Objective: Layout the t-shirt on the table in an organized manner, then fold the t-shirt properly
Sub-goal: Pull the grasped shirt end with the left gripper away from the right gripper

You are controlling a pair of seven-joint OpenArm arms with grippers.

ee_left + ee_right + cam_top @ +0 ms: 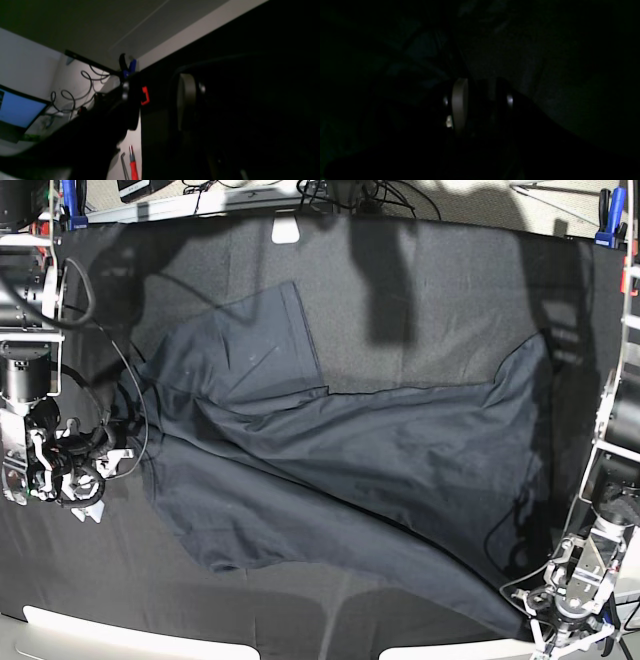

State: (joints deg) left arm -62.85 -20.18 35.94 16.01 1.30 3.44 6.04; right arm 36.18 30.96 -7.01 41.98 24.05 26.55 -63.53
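Pulling the wrinkled dark charcoal-grey thin t-shirt (340, 460) unevenly may bunch it on the matte black cloth table (450, 270); whether the left gripper (572, 632) or right gripper (85, 470) holds fabric, I cannot tell.

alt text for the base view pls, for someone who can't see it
A dark grey t-shirt lies spread but wrinkled and skewed across a black-clothed table, one sleeve pointing toward the far edge. The right pincer sits at the shirt's left edge; the left pincer is near its lower right corner.
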